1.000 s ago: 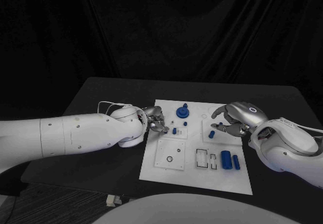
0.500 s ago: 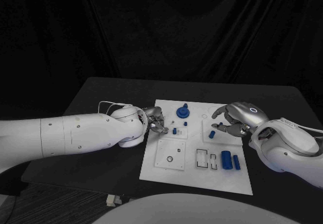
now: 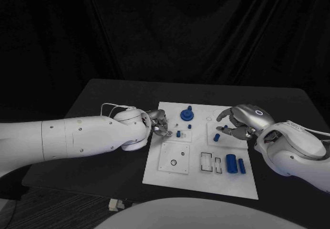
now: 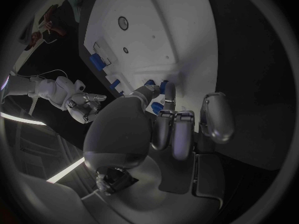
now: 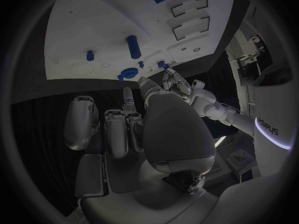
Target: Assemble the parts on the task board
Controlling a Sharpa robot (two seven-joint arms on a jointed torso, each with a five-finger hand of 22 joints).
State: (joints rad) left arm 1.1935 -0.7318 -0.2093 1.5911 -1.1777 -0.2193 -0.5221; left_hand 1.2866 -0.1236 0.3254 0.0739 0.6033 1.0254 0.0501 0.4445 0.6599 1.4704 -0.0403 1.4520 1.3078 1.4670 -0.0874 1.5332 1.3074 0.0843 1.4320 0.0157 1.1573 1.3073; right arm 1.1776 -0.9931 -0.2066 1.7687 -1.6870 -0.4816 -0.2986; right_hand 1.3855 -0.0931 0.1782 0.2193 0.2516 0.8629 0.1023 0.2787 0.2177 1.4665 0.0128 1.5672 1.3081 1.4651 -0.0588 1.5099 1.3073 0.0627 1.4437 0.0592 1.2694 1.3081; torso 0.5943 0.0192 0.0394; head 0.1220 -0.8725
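Hovering at the board's [image 3: 199, 183] left edge, the left hand [image 3: 158, 124] is being held with its fingers curled in over a small blue peg [image 3: 179, 134]; whether that peg is being pinched, or touched at all, cannot be told. The right hand [image 3: 241, 123] is being kept over the board's right side, fingers bent and apart, with a short blue cylinder [image 3: 216, 138] just under its fingertips and nothing clearly being gripped.

A risk is being judged here: the small peg may be tipped or knocked out of its seat if the fingertips are closed off-centre, and the smooth rigid plate may be pushed across the black table.

Two larger blue cylinders [image 3: 236, 163] are lying side by side nearer the robot, and a round flanged knob [image 3: 186, 114] is standing at the far end. Rectangular slots [image 3: 210, 161] are being left unfilled.
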